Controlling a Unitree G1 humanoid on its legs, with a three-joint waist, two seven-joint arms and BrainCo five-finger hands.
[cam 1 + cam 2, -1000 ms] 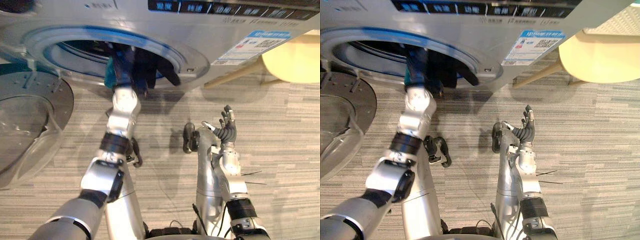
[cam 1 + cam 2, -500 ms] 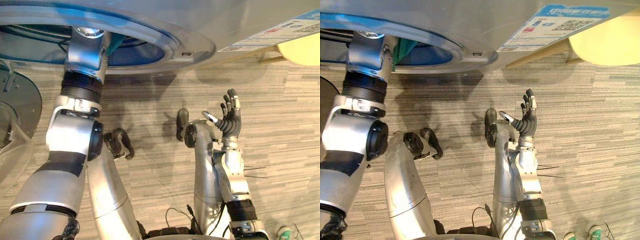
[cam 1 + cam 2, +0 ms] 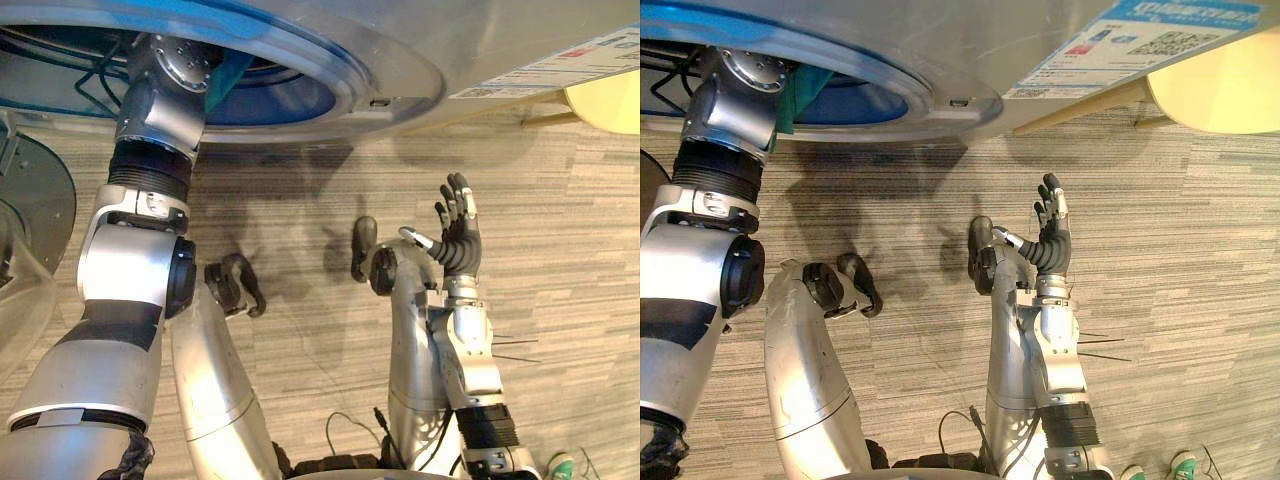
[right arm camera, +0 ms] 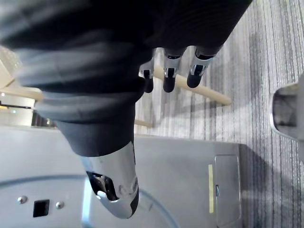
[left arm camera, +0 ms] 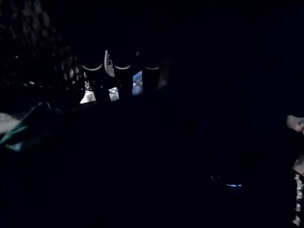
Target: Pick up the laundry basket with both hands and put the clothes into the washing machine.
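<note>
The washing machine (image 3: 400, 40) stands across the far side with its round blue-rimmed opening (image 3: 320, 75) uncovered. My left arm reaches through that opening, so its hand is inside the drum. In the left wrist view the left hand (image 5: 118, 80) shows as a straight row of fingers in the dark, with nothing seen in their grip. A teal cloth (image 3: 800, 95) lies at the drum's rim beside the left arm, and the teal cloth (image 5: 21, 133) also lies near the fingers. My right hand (image 3: 455, 235) is raised above the floor, open and empty.
The machine's glass door (image 3: 30, 220) hangs open at the left. A pale yellow seat (image 3: 610, 95) on wooden legs stands at the right, close to the machine. A person's green shoes (image 3: 1180, 465) show at the lower right. Striped grey floor (image 3: 560, 230) lies around the right hand.
The camera has moved closer to the machine. My left arm has gone deeper into the drum with the dark clothes that hung at the rim. The right hand has stayed raised.
</note>
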